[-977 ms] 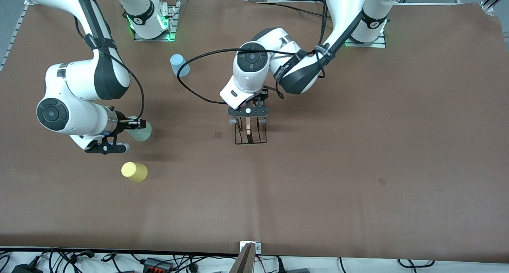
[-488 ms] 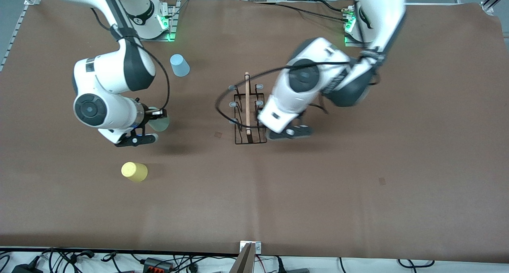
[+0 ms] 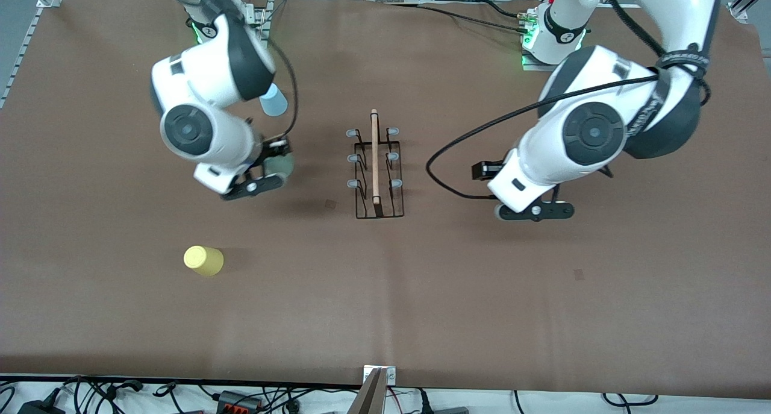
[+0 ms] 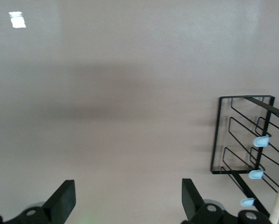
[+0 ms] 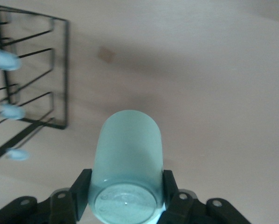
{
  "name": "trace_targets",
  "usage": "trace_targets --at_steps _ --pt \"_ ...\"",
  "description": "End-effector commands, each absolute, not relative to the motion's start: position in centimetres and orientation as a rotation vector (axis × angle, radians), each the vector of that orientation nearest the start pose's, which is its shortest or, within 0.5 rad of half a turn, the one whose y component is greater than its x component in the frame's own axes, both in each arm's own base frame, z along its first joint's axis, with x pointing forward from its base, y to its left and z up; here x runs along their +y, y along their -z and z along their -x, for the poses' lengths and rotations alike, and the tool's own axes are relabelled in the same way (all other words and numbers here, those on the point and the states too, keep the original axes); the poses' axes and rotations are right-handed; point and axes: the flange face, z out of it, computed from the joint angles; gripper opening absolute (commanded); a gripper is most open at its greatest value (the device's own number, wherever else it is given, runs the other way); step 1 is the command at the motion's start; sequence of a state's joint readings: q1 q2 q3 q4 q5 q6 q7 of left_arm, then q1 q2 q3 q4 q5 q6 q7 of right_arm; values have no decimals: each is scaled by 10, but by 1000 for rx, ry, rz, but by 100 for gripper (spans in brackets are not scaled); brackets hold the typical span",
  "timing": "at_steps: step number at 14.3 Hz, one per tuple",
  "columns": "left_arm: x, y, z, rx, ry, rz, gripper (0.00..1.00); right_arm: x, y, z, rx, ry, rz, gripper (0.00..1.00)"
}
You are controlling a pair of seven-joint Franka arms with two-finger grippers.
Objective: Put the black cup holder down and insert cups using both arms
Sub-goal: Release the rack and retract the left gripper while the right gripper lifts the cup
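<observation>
My right gripper (image 3: 272, 172) is clamped on the sage green cup (image 5: 128, 161), up in the air over the table (image 3: 542, 317) toward the right arm's end from the black cup holder (image 3: 374, 164), which stands upright mid-table with all 6 prongs bare. To seat this cup well, I should line its open mouth up squarely with 1 prong before pushing on (a skewed approach could shove the light rack). My left gripper (image 4: 125, 205) hangs wide open and empty, near the holder toward the left arm's end, moving up and away from the holder.
</observation>
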State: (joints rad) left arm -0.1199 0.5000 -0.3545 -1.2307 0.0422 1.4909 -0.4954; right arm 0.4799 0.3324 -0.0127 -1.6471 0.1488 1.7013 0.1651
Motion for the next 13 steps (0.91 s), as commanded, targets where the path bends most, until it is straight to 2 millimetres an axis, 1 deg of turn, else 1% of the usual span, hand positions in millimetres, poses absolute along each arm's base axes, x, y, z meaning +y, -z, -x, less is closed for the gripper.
trace_targets --at_steps 1,3,4,5,6,7,8,9,10,11,12,13 --pt "-200 -527 -615 18 -314 3125 100 342 -409 -522 -379 -489 3041 13" --pt "-144 -562 -613 -13 -229 3118 100 370 -407 -506 -310 -482 3070 13" --pt "-106 -575 -615 -46 -208 3111 100 378 -402 -501 -291 -498 3072 13" --pt "-82 -588 -612 -36 -182 3107 100 384 -398 -497 -287 -516 3062 13" --pt "-68 -591 -607 -18 -193 3101 100 392 -398 -491 -291 -526 3045 13" --pt "-47 -593 -603 -66 -196 3096 100 402 -398 -484 -308 -534 3031 13" --pt "-38 -592 -603 -87 -184 3090 100 410 -394 -480 -324 -523 3033 13" --pt "-37 -588 -602 -97 -193 3081 100 414 -392 -480 -297 -508 3035 13" --pt "-36 -577 -601 -102 -226 3078 100 415 -387 -483 -259 -495 3042 13" --pt "-30 -579 -596 -118 -194 3080 100 418 -382 -483 -241 -492 3044 13" --pt "-29 -573 -586 -118 -189 3079 100 422 -378 -481 -244 -499 3048 13" --pt "-29 -572 -573 -125 -146 3088 100 426 -374 -479 -254 -502 3051 13"
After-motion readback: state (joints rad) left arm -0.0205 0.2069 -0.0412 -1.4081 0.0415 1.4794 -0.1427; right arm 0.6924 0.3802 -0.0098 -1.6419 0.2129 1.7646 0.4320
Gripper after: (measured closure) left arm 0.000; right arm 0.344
